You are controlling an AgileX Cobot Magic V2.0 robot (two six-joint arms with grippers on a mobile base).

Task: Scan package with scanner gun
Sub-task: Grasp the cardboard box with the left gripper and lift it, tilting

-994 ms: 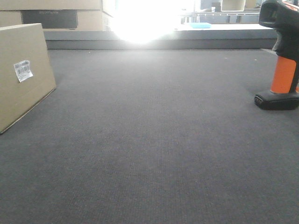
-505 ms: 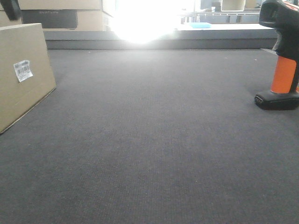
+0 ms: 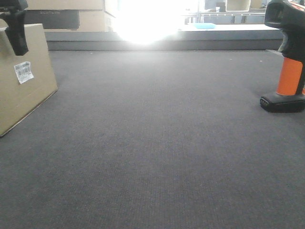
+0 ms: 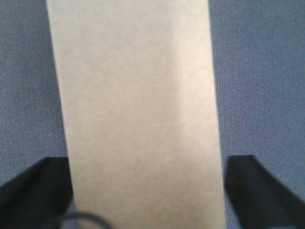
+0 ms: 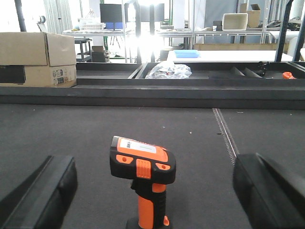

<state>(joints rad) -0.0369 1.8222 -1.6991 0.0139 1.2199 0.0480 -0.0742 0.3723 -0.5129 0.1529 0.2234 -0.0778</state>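
The package (image 3: 21,90), a tan cardboard box with a white barcode sticker (image 3: 23,72), stands at the left edge of the dark mat. One dark finger (image 3: 18,36) of my left gripper hangs in front of its top edge. In the left wrist view the package (image 4: 138,109) fills the gap of the open left gripper (image 4: 147,191), whose jaws flank it without touching. The scanner gun (image 3: 289,62) stands upright on its black foot at the far right. Its orange and black body (image 5: 143,167) rises between the wide-open fingers of my right gripper (image 5: 152,195).
Cartons with a dark panel (image 3: 50,19) sit behind a raised ledge (image 3: 162,40) at the back. Beyond it lie a crumpled plastic bag (image 5: 167,70) and a blue tray (image 5: 186,53). A stitched seam (image 5: 224,133) runs along the mat to the right of the scanner.
My left gripper has come down into the front view at the top left, over the package's top edge. Package and scanner gun have not moved.
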